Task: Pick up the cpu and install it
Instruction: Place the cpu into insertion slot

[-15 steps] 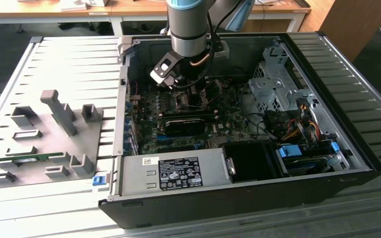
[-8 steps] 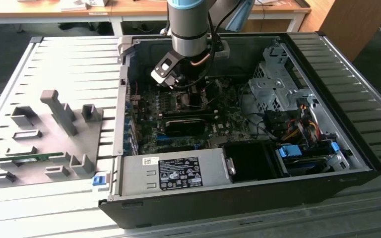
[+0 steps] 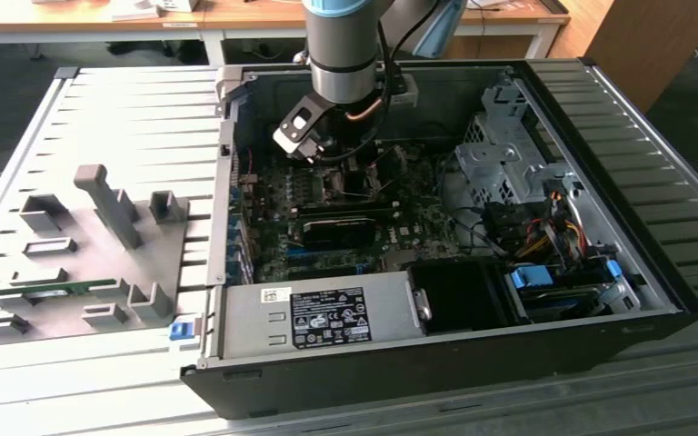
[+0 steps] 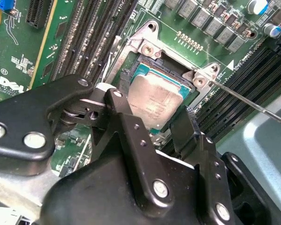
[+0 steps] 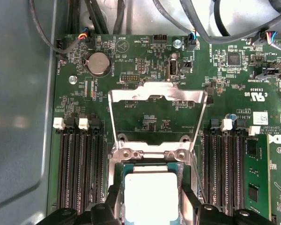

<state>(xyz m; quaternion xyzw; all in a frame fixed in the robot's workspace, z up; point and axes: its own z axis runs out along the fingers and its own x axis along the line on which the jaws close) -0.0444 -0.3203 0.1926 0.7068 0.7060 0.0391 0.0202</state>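
The cpu (image 4: 155,96), a square chip with a silver-grey top and a greenish rim, lies low in the dark socket on the motherboard (image 5: 145,70). In both wrist views the black fingers (image 4: 121,108) stand open on either side of the cpu (image 5: 150,192). My gripper (image 4: 154,117) is not shut on it. The socket's hinged metal frame (image 5: 157,96) is flipped open beyond the chip, and its thin lever rod (image 4: 253,105) sticks out to one side. In the exterior view the arm reaches down into the open computer case, with the gripper (image 3: 337,168) just above the board.
Black memory slots (image 5: 79,168) flank the socket on both sides, and one holds a green memory stick (image 5: 257,178). The case holds a power supply (image 3: 313,313), a metal drive cage (image 3: 507,159) and coloured cables (image 3: 543,232). A grey fixture plate (image 3: 83,254) lies at the exterior view's left.
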